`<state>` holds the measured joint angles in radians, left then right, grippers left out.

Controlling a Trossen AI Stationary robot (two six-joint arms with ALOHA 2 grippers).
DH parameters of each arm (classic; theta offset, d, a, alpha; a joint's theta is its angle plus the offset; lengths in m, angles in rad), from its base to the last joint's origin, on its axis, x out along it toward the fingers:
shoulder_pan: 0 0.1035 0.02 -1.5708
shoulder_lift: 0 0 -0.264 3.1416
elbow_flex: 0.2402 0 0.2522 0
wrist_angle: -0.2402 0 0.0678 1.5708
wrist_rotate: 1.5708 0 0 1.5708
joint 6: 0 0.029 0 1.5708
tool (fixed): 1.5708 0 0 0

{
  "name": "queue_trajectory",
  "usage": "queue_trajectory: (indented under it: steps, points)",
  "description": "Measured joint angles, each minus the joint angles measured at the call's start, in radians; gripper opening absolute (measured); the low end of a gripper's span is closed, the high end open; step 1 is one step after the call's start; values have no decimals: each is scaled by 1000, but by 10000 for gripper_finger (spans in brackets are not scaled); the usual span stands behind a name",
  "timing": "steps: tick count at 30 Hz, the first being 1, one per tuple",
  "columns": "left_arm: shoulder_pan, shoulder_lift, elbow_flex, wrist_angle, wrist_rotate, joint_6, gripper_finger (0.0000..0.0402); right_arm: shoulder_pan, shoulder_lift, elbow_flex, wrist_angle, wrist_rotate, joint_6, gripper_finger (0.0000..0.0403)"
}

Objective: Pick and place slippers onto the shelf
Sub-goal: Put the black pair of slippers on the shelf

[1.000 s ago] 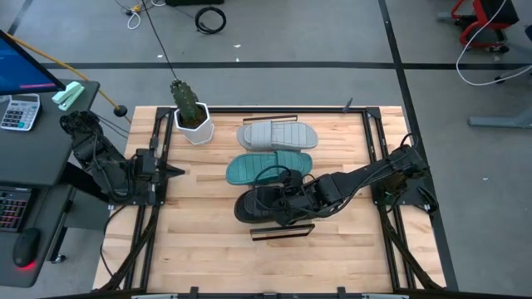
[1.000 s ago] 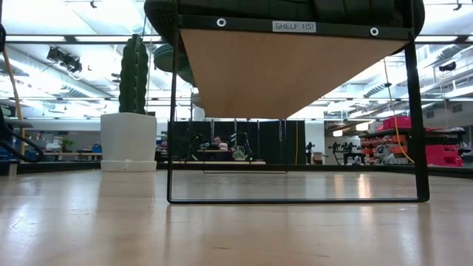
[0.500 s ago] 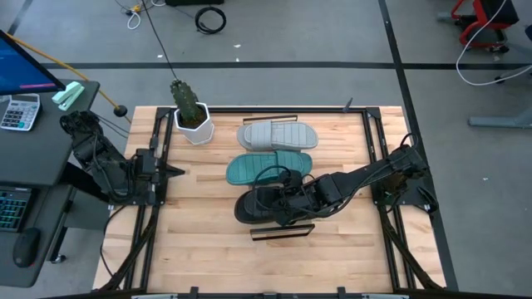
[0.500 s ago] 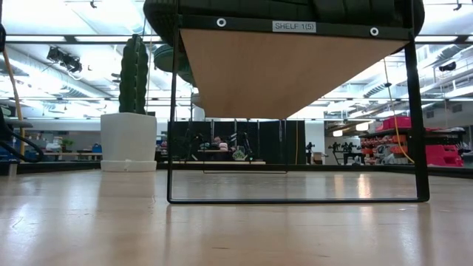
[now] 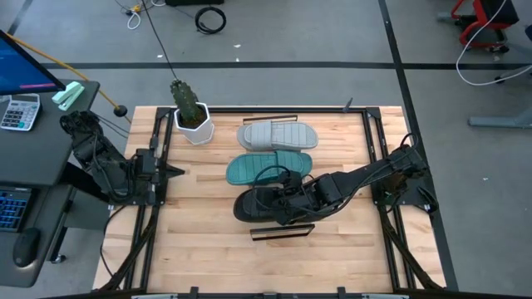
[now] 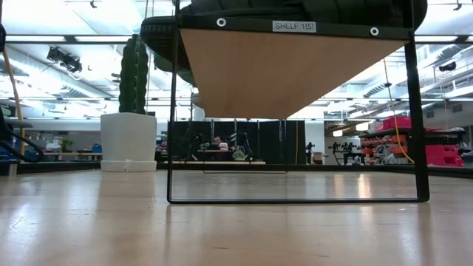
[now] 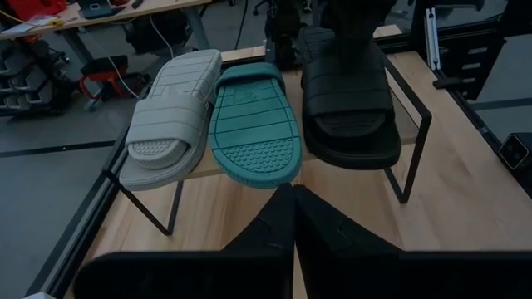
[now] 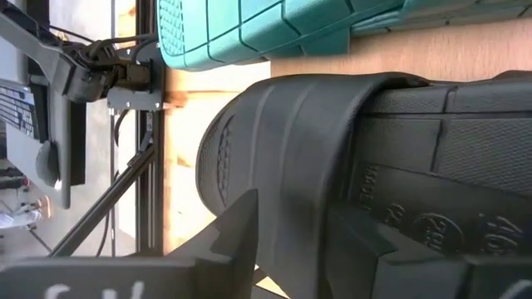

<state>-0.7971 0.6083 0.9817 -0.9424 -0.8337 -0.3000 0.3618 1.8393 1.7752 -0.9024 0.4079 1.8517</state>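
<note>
resting side by side on the shelf [image 7: 199, 170]: grey slipper [image 7: 170, 112], teal slipper [image 7: 252, 120], black slipper [image 7: 345, 108].
in the high view the grey slipper [image 5: 277, 134] lies toward 12 o'clock, the teal slipper [image 5: 268, 167] at centre, the black slipper [image 5: 258, 205] toward 6 o'clock, each just beside the next. right gripper [image 5: 287, 206] sits over the black slipper, its arm reaching in from 3 o'clock; in the right wrist view its fingers [image 8: 241, 224] stand spread either side of the black strap [image 8: 307, 124], and whether they press on it i cannot tell. left gripper [image 5: 176, 171] rests at 9 o'clock at the table [image 5: 199, 249] edge, well apart from the shelf, fingers [image 7: 278, 220] pressed together, holding nothing. cactus pot [image 5: 191, 116] stands at 11 o'clock, near the grey slipper.
</note>
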Motion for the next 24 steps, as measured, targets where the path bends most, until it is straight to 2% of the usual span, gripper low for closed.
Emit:
queue_trajectory:
  steps: [8,14,24]
  points:
    - [0,0,0,0,0,10,19,1,0,0,-3,-17,8,146]
    - [0,0,0,0,0,10,19,12,0,0,-17,-13,23,149]
    - [0,0,0,-1,0,8,13,48,0,8,-53,77,65,147]
